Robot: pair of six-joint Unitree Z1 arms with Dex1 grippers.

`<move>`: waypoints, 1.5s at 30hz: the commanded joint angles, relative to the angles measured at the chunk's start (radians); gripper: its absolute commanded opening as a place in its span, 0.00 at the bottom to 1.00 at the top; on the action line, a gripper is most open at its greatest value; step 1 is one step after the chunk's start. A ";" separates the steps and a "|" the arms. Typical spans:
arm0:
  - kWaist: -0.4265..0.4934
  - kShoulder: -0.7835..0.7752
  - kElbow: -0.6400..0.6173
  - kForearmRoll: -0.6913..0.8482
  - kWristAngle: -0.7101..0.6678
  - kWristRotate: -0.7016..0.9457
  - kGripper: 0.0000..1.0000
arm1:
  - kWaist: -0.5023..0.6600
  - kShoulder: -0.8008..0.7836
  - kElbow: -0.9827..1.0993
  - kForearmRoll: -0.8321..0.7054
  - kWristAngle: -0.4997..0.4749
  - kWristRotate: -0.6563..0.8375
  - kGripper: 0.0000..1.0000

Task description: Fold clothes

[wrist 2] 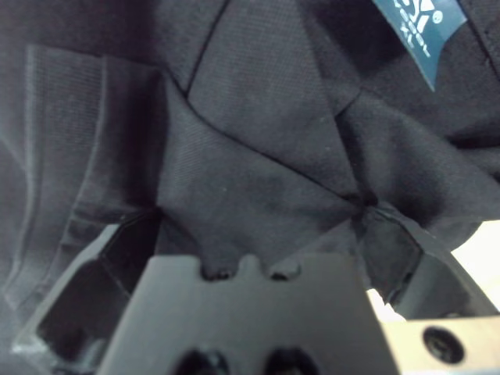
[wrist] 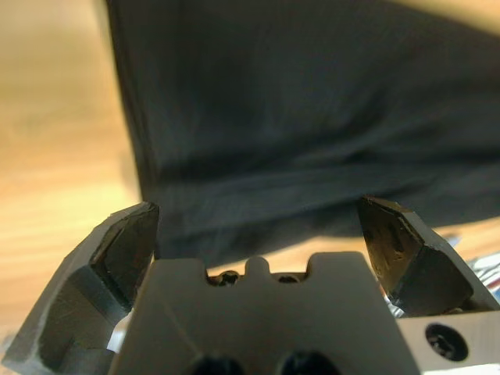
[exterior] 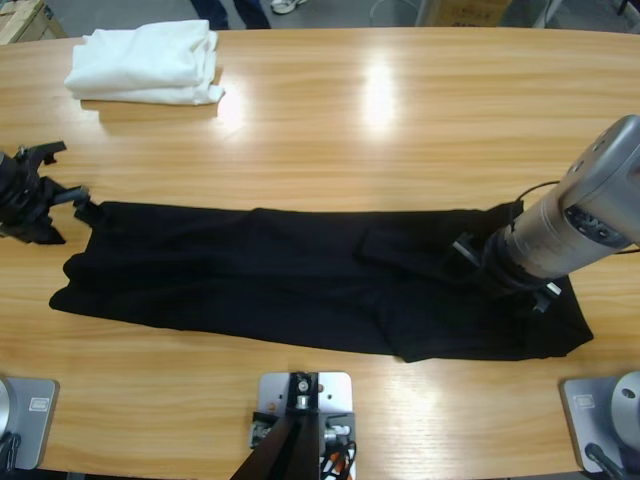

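Lengthwise, the black polo shirt lies along the wooden table, folded into a long narrow band whose axis runs from the table's left end toward its right end, nearer the front edge than the back. That axis is what the coming fold turns on: each end of the band has an arm at it, so either end could be carried over toward the middle.

At the band's left end the left gripper stands just off the cloth. Its jaws are spread wide with nothing between them, and in the left wrist view the shirt's edge lies straight ahead of them, with bare table to one side. It looks apart from the fabric, though in the high view it sits so close to the corner that a light touch cannot be ruled out.

At the right end, where the collar lies, the right gripper is down on the shirt, reaching in from the table's right edge. Its jaws are parted and bunched cloth fills the gap between them, with the blue neck tag just beyond. They appear to be set around a pleat rather than pinching it tight.

A white folded pile rests well apart, at the back left corner.
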 commanded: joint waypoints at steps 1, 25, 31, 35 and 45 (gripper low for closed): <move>-0.023 0.081 -0.009 -0.101 -0.011 -0.056 0.50 | 0.003 0.048 -0.003 0.006 -0.010 -0.032 1.00; 0.016 0.243 -0.040 -0.216 0.201 -0.128 0.00 | 0.003 0.070 -0.012 -0.006 0.006 -0.053 1.00; 0.035 0.265 -0.032 -0.233 0.199 -0.130 0.00 | 0.003 0.069 -0.012 -0.012 0.013 -0.054 1.00; 0.030 0.183 -0.044 -0.220 0.185 -0.130 0.00 | 0.003 0.067 -0.013 -0.012 0.014 -0.056 1.00; -0.061 0.126 0.013 -0.211 0.101 -0.148 0.00 | 0.003 0.065 -0.012 -0.010 0.015 -0.066 1.00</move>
